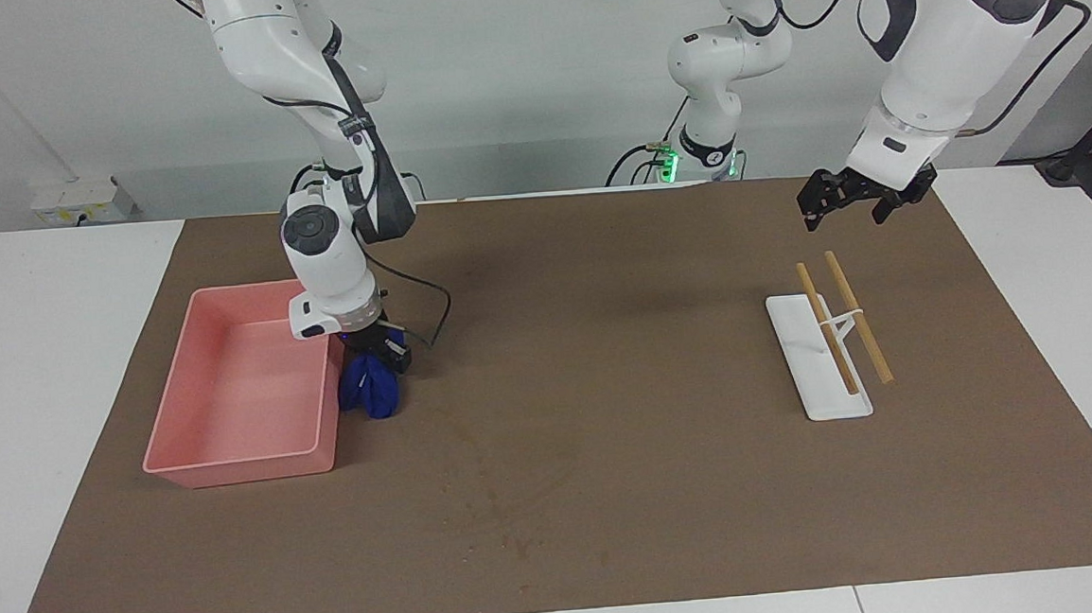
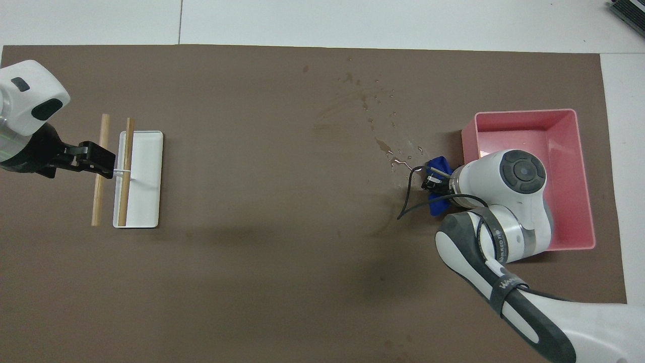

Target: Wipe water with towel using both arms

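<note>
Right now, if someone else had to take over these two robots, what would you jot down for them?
Right gripper: shut on the blue towel, low on the mat beside the pink tray.
Left gripper: waits in the air over the mat near the white rack with two wooden sticks.
Water: streaks and drops still on the mat, farther from the robots than the towel.
Done: towel gripped. Left: wiping.

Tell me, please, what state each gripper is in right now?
Right gripper: shut on the towel, beside the pink tray.
Left gripper: open, holding nothing, waiting over the mat.
</note>
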